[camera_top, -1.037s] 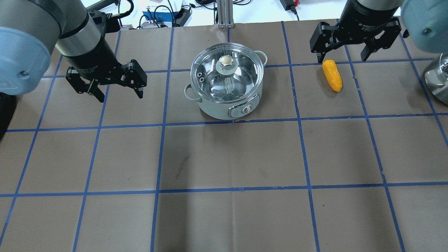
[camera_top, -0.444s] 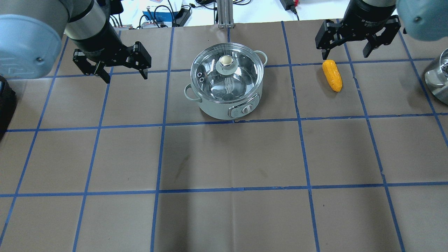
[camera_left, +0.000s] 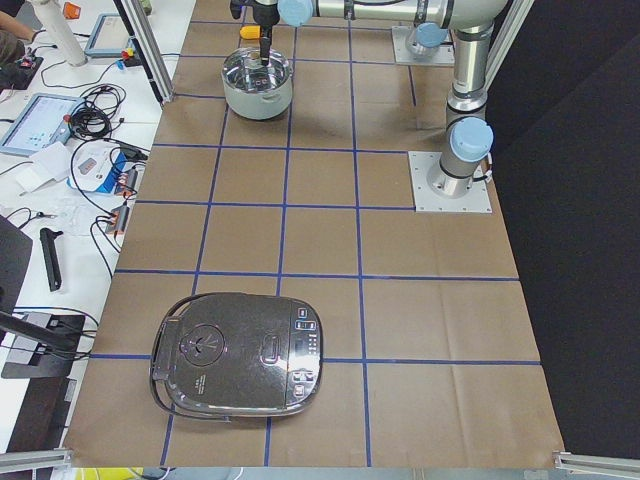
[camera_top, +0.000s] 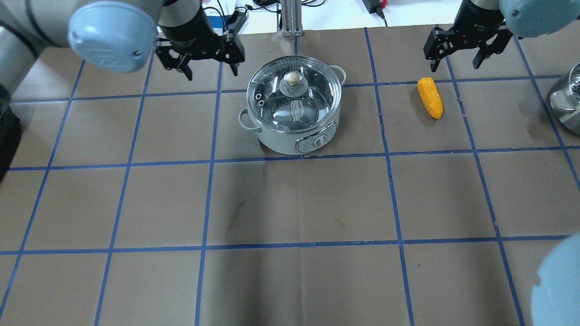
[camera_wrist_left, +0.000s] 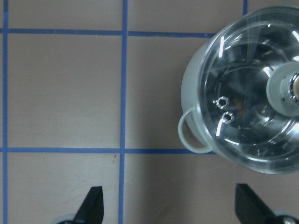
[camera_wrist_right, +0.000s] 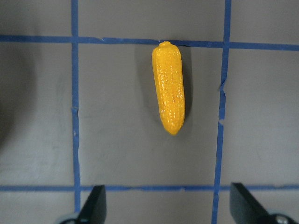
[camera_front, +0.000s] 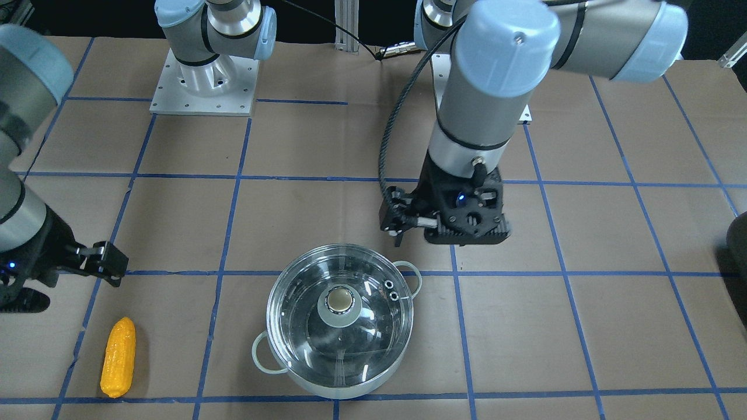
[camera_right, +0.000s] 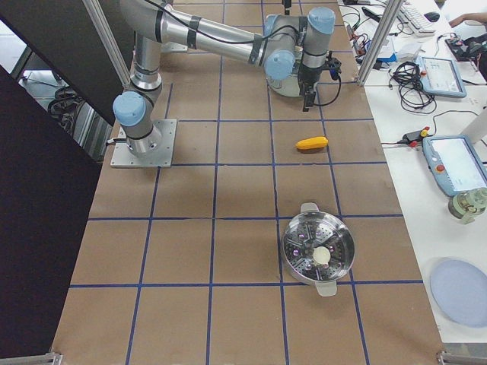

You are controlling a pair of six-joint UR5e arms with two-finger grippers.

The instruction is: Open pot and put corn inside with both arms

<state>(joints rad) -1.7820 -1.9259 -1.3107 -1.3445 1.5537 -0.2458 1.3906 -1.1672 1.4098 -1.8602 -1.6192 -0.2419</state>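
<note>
Glass lid (camera_top: 293,97) blocks the pot (camera_top: 281,142) by the counter's (camera_top: 299,203) far edge; corn (camera_top: 430,97) lies apart. Left end effector (camera_top: 211,74) and right end effector (camera_top: 454,67) gape, empty.

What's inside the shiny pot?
Through the clear glass lid, the round steel pot shows only bare shiny metal. The lid's knob hides a small patch.

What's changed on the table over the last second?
The left gripper swung toward the far edge of the table and across to beside the pot; the right gripper edged slightly farther back past the corn. Both are open, holding nothing. Pot, glass lid and corn have not moved; the lid is still on.
</note>
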